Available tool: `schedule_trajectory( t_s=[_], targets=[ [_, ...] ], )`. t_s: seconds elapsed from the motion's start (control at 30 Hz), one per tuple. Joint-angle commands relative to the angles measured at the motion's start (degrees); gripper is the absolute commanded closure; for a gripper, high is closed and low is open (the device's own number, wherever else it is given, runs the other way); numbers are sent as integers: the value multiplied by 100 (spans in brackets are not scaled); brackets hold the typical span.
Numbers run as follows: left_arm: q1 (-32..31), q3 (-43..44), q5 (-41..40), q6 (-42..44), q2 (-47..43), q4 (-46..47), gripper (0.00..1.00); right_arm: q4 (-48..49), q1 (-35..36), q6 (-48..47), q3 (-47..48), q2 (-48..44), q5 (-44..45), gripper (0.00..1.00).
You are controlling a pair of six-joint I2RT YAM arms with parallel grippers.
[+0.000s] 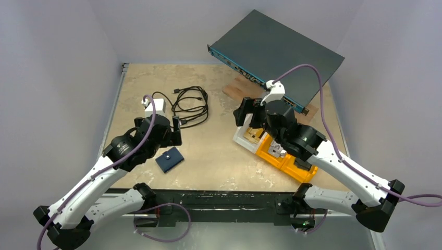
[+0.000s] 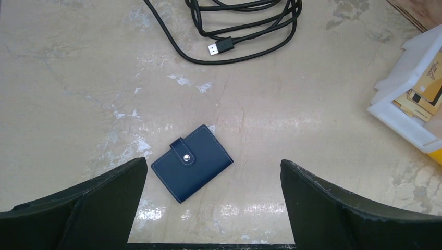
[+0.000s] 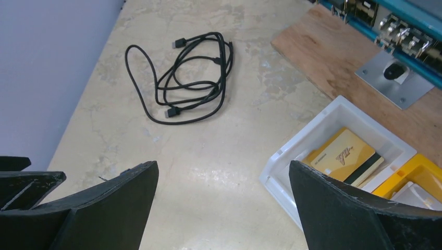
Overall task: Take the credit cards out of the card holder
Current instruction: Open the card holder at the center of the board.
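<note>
One card holder lies closed, tab snapped, on the surface at near left. Your left end effector stands wide and empty near it. A black cable coils farther off. Your right end effector is also wide and empty, beside a white bin with a gold card.

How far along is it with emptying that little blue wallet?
Barely begun. Nothing looks done: the card holder lies on the table, folded with its snap tab fastened. Nothing is in hand: the left gripper hovers open by it, the right gripper open too. A gold card sits in the white bin; its origin I cannot tell. Left: unsnap, open, pull cards out.
</note>
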Motion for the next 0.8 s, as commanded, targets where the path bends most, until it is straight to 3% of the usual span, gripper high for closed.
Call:
schedule_trajectory(
  t_s=[0.0,0.17,0.43,0.77],
  targets=[
    [-13,105,-123,183,-182,-8,0,-126,2,-198,373,-15,45,1],
    [-12,169,23,366,-340,-57,0,-241,270,-58,703,114,49,1],
    [86,360,54,551,-322,-59,0,-740,1912,240,1795,1410,1042,1],
    [1696,48,1054,127,121,-21,0,-136,1961,474,1757,2567,68,1]
  ],
)
